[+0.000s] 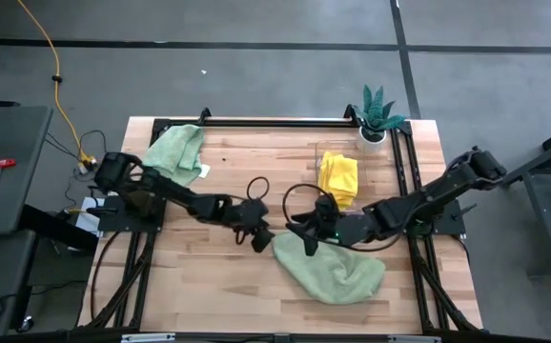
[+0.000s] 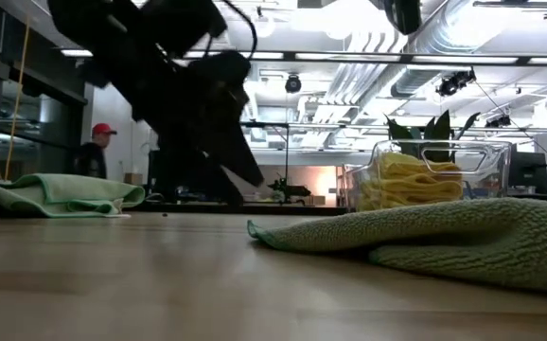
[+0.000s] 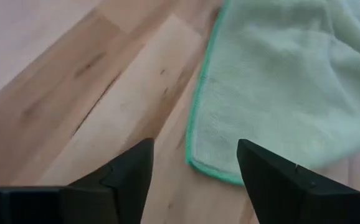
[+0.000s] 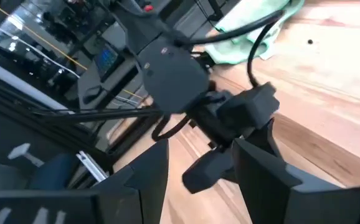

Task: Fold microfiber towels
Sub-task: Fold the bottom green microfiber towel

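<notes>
A pale green microfiber towel (image 1: 331, 270) lies crumpled on the table near the front, right of centre, also seen in the low view (image 2: 444, 242). My left gripper (image 1: 255, 234) is open and slants down just left of the towel. The towel's near corner (image 3: 198, 165) lies on the wood ahead of its fingers (image 3: 136, 165), untouched. My right gripper (image 1: 306, 231) hangs open above the towel's left end with nothing between its fingers (image 4: 248, 162). A second green towel (image 1: 175, 151) rests bunched at the far left. Yellow towels (image 1: 338, 177) sit stacked in a clear bin.
A clear plastic bin (image 2: 425, 175) with the yellow towels stands at the far right, a small potted plant (image 1: 376, 116) behind it. Bare wood (image 1: 209, 276) spreads across the table's near left. A person in a red cap (image 2: 98, 147) stands in the room beyond.
</notes>
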